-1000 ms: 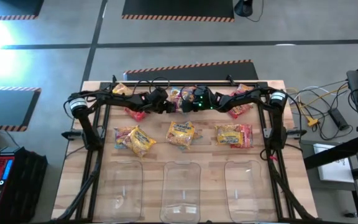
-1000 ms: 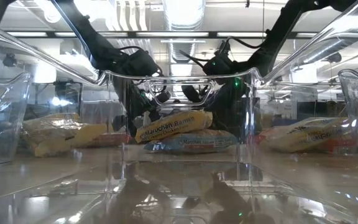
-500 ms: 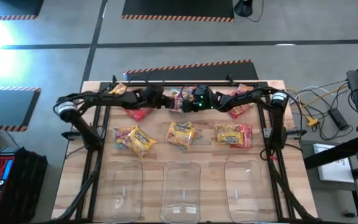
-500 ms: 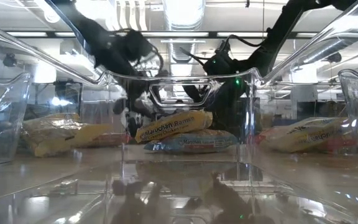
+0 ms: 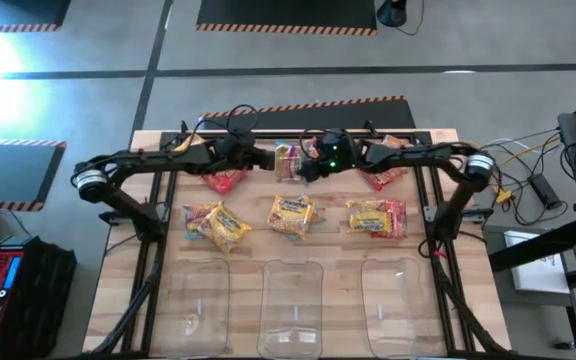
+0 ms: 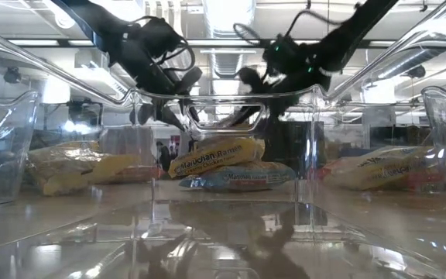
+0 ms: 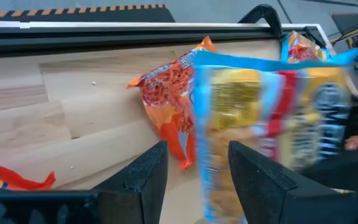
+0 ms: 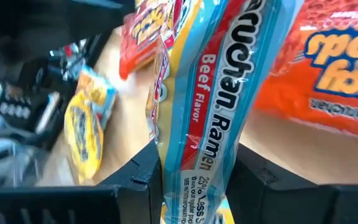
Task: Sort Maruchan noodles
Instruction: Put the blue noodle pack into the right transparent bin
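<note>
The blue packet [image 8: 194, 118] reads "Ramen" and "Beef Flavor".

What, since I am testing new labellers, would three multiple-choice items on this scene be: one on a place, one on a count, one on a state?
1. Where is the light blue packet?
A. In the middle bin
B. At the table's far middle
C. At the near left corner

2. How many clear bins stand along the near edge?
A. Two
B. Three
C. Five

3. What is the right gripper doing?
A. Open over a bin
B. Shut on a red packet
C. Shut on the light blue packet

Key: 1 B, the light blue packet is at the far middle, with the open left gripper beside it. 2 B, three clear bins show. 3 C, the right gripper clamps it.
</note>
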Available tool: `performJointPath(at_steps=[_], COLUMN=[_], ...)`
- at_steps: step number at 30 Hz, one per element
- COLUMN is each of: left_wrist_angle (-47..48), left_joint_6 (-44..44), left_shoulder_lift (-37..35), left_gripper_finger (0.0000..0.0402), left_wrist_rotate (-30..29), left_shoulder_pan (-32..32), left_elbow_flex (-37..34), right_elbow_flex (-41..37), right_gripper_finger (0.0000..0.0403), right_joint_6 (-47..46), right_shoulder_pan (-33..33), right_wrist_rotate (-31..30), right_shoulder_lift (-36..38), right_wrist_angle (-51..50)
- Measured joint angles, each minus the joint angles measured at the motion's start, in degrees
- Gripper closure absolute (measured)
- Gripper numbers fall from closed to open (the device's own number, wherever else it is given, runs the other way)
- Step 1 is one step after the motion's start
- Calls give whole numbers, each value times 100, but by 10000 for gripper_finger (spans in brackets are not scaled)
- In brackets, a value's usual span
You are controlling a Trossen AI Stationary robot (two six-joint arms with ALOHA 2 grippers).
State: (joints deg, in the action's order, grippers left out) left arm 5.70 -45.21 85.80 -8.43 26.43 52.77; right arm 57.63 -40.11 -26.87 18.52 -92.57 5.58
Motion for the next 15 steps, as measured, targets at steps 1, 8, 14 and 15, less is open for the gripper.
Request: performJointPath(at_steps=[1,8,14,15], left_wrist_angle=[0,33,-23,-30], left_joint_6=[0,114,152,180], left_shoulder_lift=[3,31,33,33], left_gripper_finger=[249,249,249,249], left_wrist_rotate=[-2,-124,-152,-152], left_shoulder_pan=[-3,-19,-17,-15], left_elbow_flex=[0,-4,-4,-4], right_elbow_flex=[6,8,8,8], right_gripper_finger=[286,286,286,286], right_joint_6=[100,494,697,701], right_shoulder_pan=[0,120,472,557], right_wrist_rotate=[-4,-31,-9,-6], right_shoulder_lift=[177,1474,2482,2614], right_wrist_angle=[-247,-1726,-2709,-2849])
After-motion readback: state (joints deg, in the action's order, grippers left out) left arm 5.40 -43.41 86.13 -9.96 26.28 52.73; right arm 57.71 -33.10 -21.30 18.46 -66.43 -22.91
